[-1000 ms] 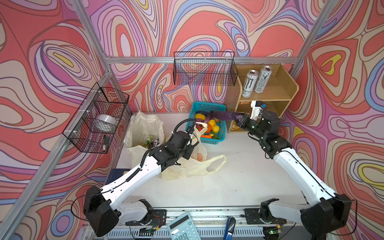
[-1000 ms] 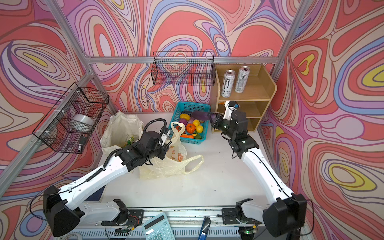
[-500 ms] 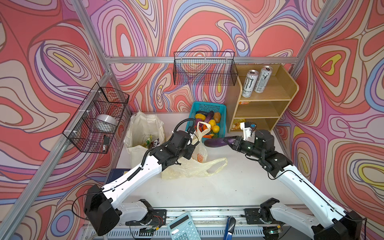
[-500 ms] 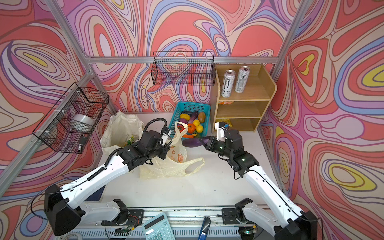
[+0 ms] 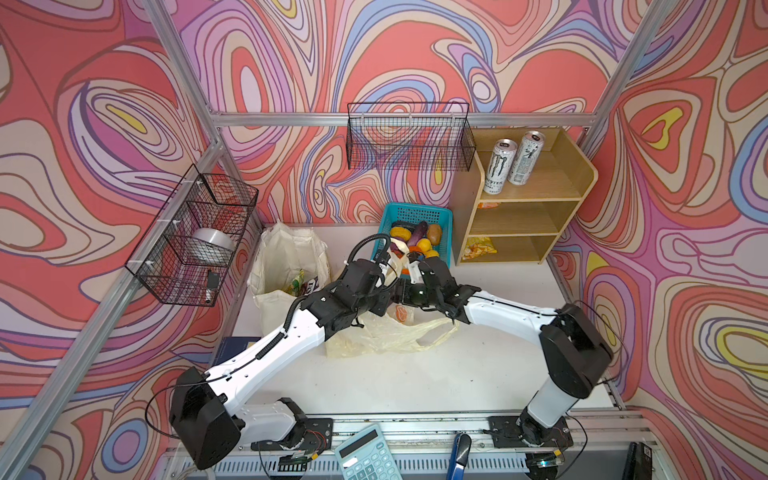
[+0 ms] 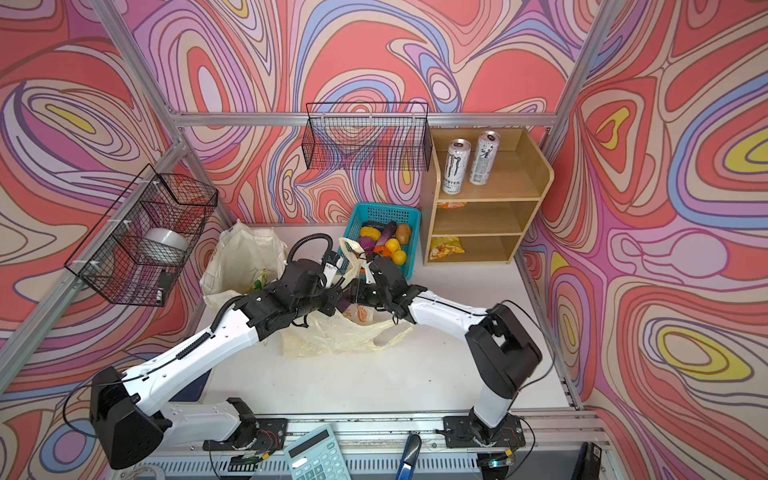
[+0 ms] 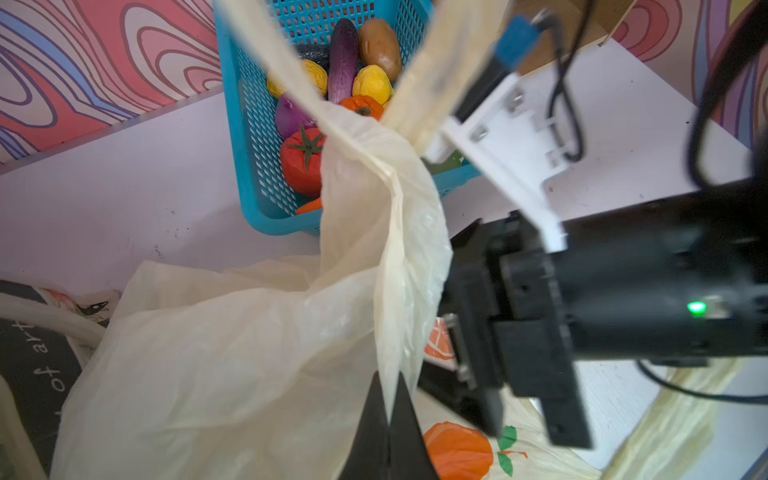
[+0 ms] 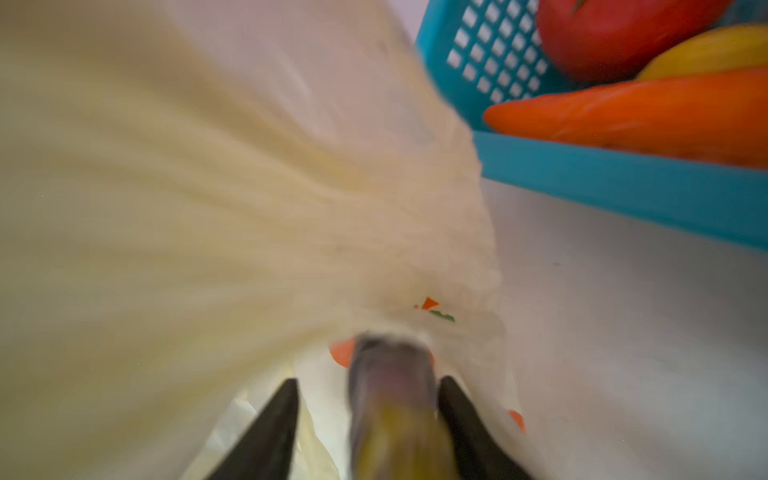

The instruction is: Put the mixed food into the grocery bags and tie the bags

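White tabletop [image 5: 415, 374] fills the lower frame. At centre, the left gripper [image 7: 388, 399] has its fingers pressed together on the film of the plastic bag [image 7: 249, 332]. The right gripper [image 8: 370, 380] has its fingers spread either side of an eggplant [image 8: 390, 374] (blurred) against the bag. Upper centre sits a teal basket [image 5: 415, 216].

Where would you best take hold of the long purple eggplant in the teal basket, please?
Grip the eggplant across its slim middle, from above, I think: it lies lengthwise atop the pile in the teal basket, with the potato close alongside.
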You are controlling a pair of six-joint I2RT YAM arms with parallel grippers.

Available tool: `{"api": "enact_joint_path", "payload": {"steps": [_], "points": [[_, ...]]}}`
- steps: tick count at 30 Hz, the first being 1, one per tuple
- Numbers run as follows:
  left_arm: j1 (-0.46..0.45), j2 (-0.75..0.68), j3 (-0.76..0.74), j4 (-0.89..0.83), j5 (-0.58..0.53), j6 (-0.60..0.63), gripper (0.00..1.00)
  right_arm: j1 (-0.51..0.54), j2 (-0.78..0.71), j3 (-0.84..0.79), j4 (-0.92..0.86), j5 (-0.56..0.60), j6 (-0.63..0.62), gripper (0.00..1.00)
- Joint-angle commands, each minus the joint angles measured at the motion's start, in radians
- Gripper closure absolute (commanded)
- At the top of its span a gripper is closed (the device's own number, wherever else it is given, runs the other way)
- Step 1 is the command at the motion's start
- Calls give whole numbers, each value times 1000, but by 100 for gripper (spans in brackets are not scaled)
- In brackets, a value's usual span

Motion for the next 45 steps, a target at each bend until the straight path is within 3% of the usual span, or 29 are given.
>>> {"api": "enact_joint_path", "payload": {"steps": [1,8,15,19,23,26,41,45], "points": [[22,2,8,19,-15,-39,100,7,-47,13,-19,-44,-50,18],[101,-31,-33,15,5,-60,100,-31,-218,28,-202,-37,-138,17],[125,-109,-111,39,29,-54,100,-177,-325,84,-339,29,-169,21],[126,-149,-150,44,25,-58,100,-238,-269,153,-398,115,-182,25],[127,-187,-182,34,-23,-65,100,-240,-181,211,-452,282,-229,31],[126,-211,-206,29,-43,-72,100,-242,-112,235,-466,331,-255,35],[126,-218,-238,22,-53,-75,100,-245,106,246,-416,402,-292,46],[126,-206,-230,19,-49,-82,100,-248,131,236,-391,381,-281,53]]}}
